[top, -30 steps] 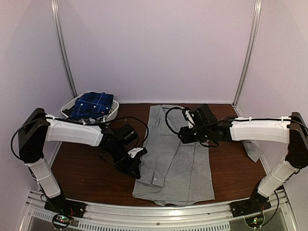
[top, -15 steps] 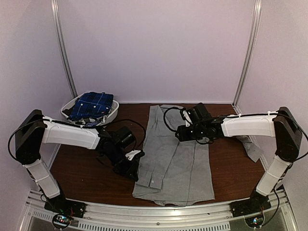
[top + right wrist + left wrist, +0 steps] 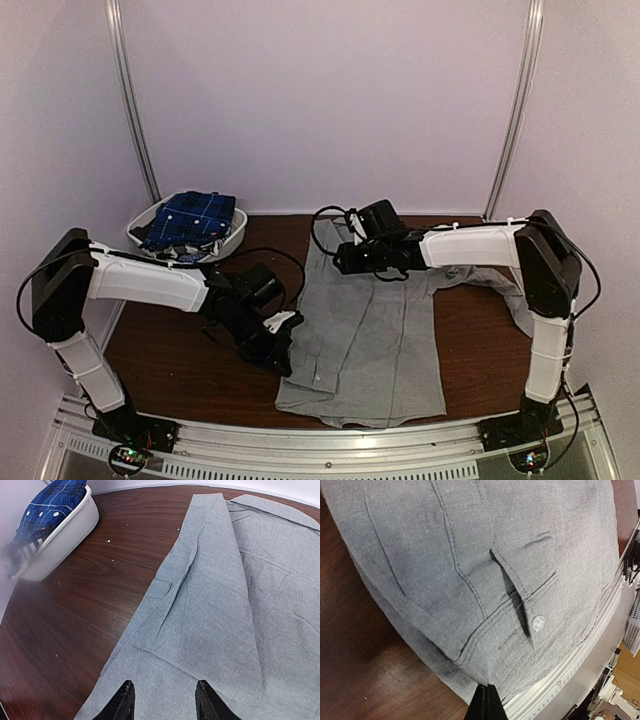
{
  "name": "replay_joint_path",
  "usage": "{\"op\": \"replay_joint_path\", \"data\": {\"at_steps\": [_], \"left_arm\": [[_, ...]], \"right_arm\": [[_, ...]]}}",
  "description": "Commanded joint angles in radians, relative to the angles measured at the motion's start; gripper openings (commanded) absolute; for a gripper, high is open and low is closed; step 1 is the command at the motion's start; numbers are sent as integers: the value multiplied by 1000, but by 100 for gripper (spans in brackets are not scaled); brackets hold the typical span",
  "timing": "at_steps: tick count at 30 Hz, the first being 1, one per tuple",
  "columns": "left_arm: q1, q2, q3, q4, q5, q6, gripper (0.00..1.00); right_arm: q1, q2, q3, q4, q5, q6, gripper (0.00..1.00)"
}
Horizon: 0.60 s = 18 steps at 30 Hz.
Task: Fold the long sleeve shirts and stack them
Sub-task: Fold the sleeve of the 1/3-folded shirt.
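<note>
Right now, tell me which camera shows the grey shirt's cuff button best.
Left wrist: the cuff button sits close and sharp on the grey shirt. The top view shows it at most as a tiny pale speck; the right wrist view misses it.

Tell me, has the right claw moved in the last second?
Yes. The right gripper has swung left across the grey shirt, away from the right post and nearer the basket.
</note>
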Motion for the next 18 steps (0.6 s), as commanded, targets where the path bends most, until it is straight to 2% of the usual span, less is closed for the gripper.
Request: {"op": "replay_joint_path", "data": {"at_steps": [1,8,13,18], "left_arm": [[-11,3,-11,37,24,1,0],[-12,8,-8,33,-7,0,0],[-11,-9,18,2,-38,18,12],[-8,-25,60,-46,-73,38,19]], "right_arm": [[-9,69,85,8,-12,-12,42],[-39,181,163,38,-44,7,43],[-78,263,214,56,-78,22,42],[-104,361,285,24,-119,26,42]]}}
